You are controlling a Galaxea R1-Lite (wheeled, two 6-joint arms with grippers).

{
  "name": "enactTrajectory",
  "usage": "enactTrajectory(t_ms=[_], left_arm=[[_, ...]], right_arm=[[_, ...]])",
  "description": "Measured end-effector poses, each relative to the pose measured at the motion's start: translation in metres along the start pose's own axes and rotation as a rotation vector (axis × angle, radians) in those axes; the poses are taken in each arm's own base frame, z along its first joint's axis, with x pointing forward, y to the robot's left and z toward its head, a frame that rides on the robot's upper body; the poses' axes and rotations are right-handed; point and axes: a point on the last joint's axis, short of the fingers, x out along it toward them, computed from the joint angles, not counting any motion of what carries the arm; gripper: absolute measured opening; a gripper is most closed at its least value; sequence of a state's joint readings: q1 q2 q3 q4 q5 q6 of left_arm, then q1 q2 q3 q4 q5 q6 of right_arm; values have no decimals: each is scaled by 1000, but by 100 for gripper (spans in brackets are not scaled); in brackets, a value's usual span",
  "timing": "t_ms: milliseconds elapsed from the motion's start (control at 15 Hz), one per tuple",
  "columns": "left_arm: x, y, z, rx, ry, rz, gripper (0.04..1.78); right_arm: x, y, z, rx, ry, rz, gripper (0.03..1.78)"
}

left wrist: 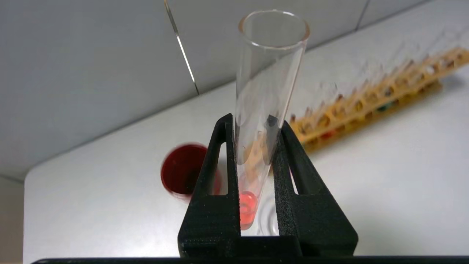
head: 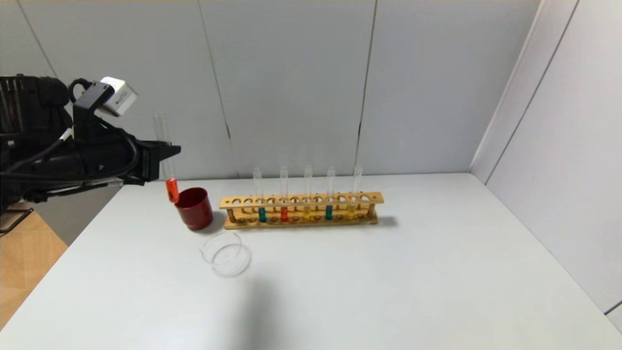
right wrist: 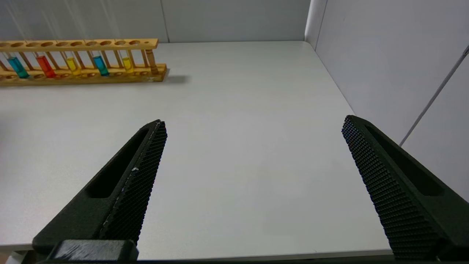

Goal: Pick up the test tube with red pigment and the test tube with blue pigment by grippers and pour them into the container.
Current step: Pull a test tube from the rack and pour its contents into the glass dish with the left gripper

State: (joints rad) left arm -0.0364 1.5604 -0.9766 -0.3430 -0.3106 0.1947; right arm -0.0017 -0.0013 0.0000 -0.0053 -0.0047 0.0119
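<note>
My left gripper (head: pixel 170 148) is shut on a test tube with red pigment (head: pixel 171 189) and holds it upright in the air, left of the dark red cup. In the left wrist view the tube (left wrist: pixel 256 110) sits between the gripper's (left wrist: pixel 251 123) black jaws, red liquid at its bottom. The clear glass container (head: pixel 226 253) stands on the table in front of the cup. A second red tube (head: pixel 284 213) and two blue tubes (head: pixel 262 214) (head: pixel 329 211) stand in the wooden rack. My right gripper (right wrist: pixel 253 124) is open and empty above the table's near right part.
The dark red cup (head: pixel 194 208) stands left of the wooden rack (head: pixel 301 210), which also holds two yellow-liquid tubes (head: pixel 306 212). White walls close in the back and right of the white table (head: pixel 413 282). The rack also shows in the right wrist view (right wrist: pixel 80 79).
</note>
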Motion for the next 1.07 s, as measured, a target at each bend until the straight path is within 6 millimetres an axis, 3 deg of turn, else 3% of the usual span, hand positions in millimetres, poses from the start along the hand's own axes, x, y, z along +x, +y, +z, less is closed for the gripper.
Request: enactTrajectory(t_ms=[333,600,1067], left_arm=[[-20,-12,-33,11,33,-4,31],[-24,-14,-55,162,85,-6,31],[-9,5,-101,418,257,-13,31]], right_arm=[[0,0,0,0,0,0,175],[0,0,0,0,0,0,175],[0,0,0,0,0,0,175]])
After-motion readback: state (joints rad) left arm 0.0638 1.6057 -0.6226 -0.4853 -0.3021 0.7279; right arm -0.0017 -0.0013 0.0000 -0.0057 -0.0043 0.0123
